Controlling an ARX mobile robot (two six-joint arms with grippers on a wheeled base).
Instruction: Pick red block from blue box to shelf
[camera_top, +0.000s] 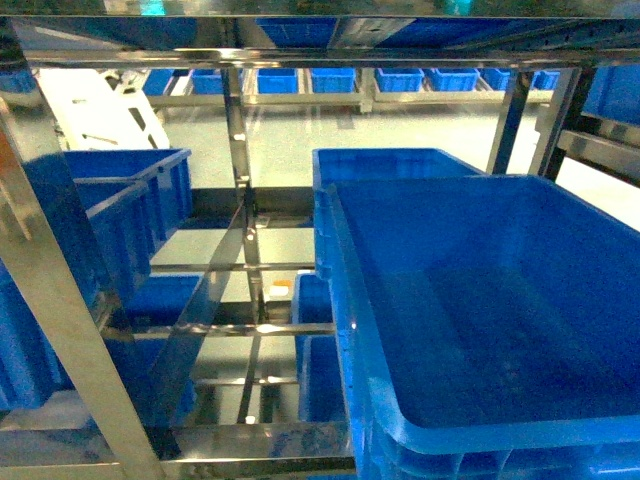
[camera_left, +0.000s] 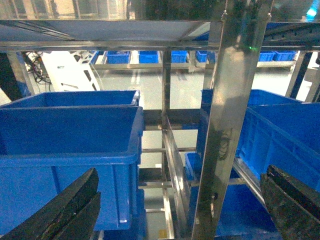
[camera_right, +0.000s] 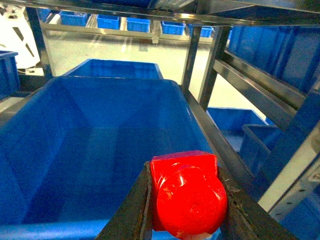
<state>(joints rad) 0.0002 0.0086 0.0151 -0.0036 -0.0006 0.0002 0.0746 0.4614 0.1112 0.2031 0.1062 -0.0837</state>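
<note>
Right gripper (camera_right: 187, 200) was clamped on the red block (camera_right: 186, 192), stud toward the wrist camera, poised above the near rim of a large royal-blue crate (camera_right: 90, 145) sitting on the stainless-steel shelf (camera_right: 200, 65). Left gripper (camera_left: 175, 210) hung with jaws spread, holding nothing, facing an upright (camera_left: 235, 120). My judgement: a release here would likely drop the brick into the crate, and its glossy faces could slip between the fingers. Bare rails (camera_top: 230, 328) offered little flat support. More blue crates (camera_top: 333, 79) lined a far rack across a pale floor (camera_top: 380, 125).
</note>
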